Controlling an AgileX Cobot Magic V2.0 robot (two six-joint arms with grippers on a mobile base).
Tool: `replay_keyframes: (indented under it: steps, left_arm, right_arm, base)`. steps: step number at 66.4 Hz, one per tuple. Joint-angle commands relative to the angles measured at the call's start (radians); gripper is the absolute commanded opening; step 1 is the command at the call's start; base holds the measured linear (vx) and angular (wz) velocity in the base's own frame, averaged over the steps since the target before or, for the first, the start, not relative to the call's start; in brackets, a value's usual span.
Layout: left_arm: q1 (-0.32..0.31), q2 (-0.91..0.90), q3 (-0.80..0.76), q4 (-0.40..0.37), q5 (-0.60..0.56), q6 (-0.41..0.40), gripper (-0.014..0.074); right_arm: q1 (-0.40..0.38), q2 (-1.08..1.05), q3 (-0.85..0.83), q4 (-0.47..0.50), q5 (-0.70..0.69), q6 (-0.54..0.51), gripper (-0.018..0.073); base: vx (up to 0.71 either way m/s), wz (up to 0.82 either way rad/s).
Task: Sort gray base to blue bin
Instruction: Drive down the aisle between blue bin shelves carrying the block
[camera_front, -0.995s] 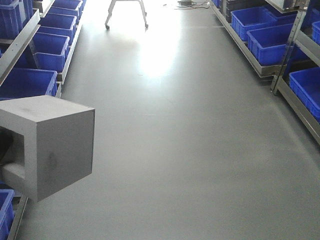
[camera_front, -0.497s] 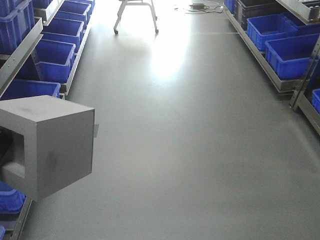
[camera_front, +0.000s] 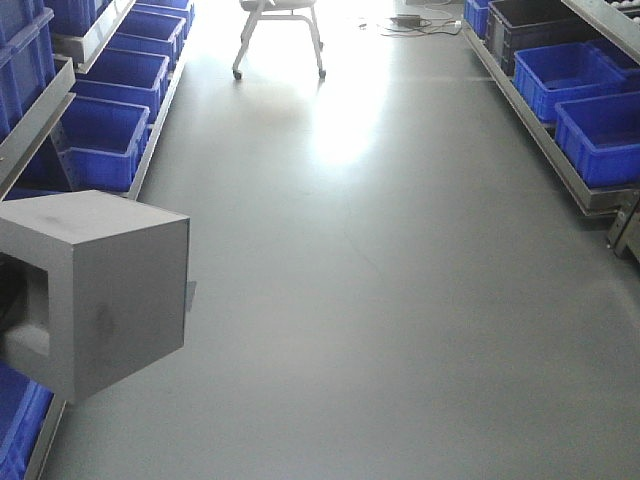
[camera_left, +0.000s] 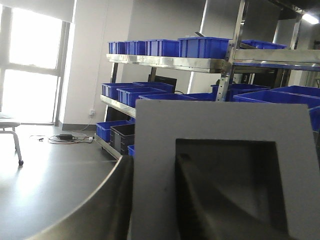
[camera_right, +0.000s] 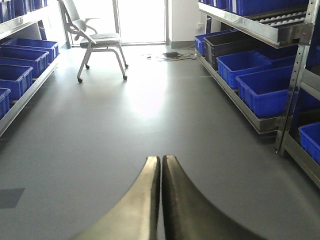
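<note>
- The gray base (camera_front: 100, 290) hangs in the air at the left edge of the front view. It is clear of the floor (camera_front: 380, 300), and its recessed face is turned left, toward the arm that carries it.
- The left gripper (camera_left: 156, 162) holds it. In the left wrist view one finger lies along the outside of a wall and the other reaches into the square opening, so the wall is pinched between them.
- The right gripper (camera_right: 160, 165) is empty. Its two fingers are pressed together and point down the aisle over bare floor.
- The block is cube-like, so no long axis matters; what counts is which side it sits on. It is just beside the left rack (camera_front: 35, 120), with the left-hand bins (camera_front: 95, 170) a little ahead of it. The corner of another blue container (camera_front: 15, 430) shows below it at the bottom left.
- The right-hand bins (camera_front: 600, 165) stand well apart from it, across the whole aisle.
- I cannot tell which container is the blue bin, because no floor pattern is readable in these views.
- In my judgement the left arm has the shorter reach to the left rack. The block would need to be over a rim before the fingers part.
</note>
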Motion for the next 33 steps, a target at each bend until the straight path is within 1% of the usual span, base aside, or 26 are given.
replay_keyframes:
  steps: [1, 33]
  left_arm:
    - [-0.004, -0.001, -0.029, -0.007, -0.101, -0.013, 0.0002]
    - [-0.004, -0.001, -0.029, -0.007, -0.101, -0.013, 0.0002]
  right_arm:
    - [-0.004, 0.019, 0.002, -0.004, -0.072, -0.012, -0.0005]
    - [-0.004, 0.019, 0.002, -0.004, -0.072, -0.012, -0.0005]
  base:
    - [0.36, 0.02]
    - [0.36, 0.07]
